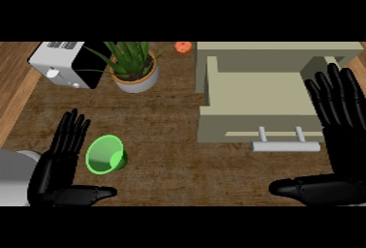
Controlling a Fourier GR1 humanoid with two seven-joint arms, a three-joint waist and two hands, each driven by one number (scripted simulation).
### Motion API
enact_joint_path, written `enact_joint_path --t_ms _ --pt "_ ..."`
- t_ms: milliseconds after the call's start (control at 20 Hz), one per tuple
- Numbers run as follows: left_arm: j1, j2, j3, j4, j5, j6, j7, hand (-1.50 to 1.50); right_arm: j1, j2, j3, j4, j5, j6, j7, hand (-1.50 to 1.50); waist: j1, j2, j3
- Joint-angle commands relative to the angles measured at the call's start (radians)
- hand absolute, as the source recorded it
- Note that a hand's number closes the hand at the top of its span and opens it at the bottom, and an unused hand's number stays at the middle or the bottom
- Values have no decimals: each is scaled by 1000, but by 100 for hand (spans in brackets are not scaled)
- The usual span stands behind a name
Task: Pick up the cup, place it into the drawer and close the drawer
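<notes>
A green cup [106, 155] lies on its side on the brown counter, its mouth turned toward me, at the lower left. My left hand [61, 162] stands just left of it with straight fingers pointing up and thumb stretched out below the cup, not touching it. The beige drawer [250, 123] is pulled open at the right, its inside bare, with a pale bar handle [286, 145] on its front. My right hand [342, 145] is open at the right edge, fingers over the drawer's right side, thumb pointing left below the handle.
A potted plant [134, 68] stands at the back, left of the drawer. A white and black toaster [68, 63] sits at the far left back. A small orange fruit [183, 47] lies by the back edge.
</notes>
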State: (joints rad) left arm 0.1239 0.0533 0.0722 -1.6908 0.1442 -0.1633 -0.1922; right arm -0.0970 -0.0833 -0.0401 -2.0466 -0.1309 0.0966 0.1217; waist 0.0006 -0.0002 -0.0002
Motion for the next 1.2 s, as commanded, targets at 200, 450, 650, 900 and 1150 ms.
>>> enact_joint_path --t_ms 200,450,650,900,1150 --pt "-13 -1 10 161 -39 -23 -109 -150 -2 -17 -44 18 -46 31 -9 -150 -1 0 0" --pt "-91 44 70 370 -55 -57 -229 -150 -16 -2 4 -5 1 11 17 -150 -2 0 0" --pt "-84 9 49 473 -81 -58 -325 -150 -8 13 18 -31 4 -5 36 -150 -3 0 0" --pt "-131 45 105 552 -43 -69 -354 -150 -52 -30 -56 13 -52 27 39 -150 -1 0 0" --pt "-163 54 108 634 -54 -64 -403 -150 -34 9 -1 19 -7 11 10 -150 -1 0 0"
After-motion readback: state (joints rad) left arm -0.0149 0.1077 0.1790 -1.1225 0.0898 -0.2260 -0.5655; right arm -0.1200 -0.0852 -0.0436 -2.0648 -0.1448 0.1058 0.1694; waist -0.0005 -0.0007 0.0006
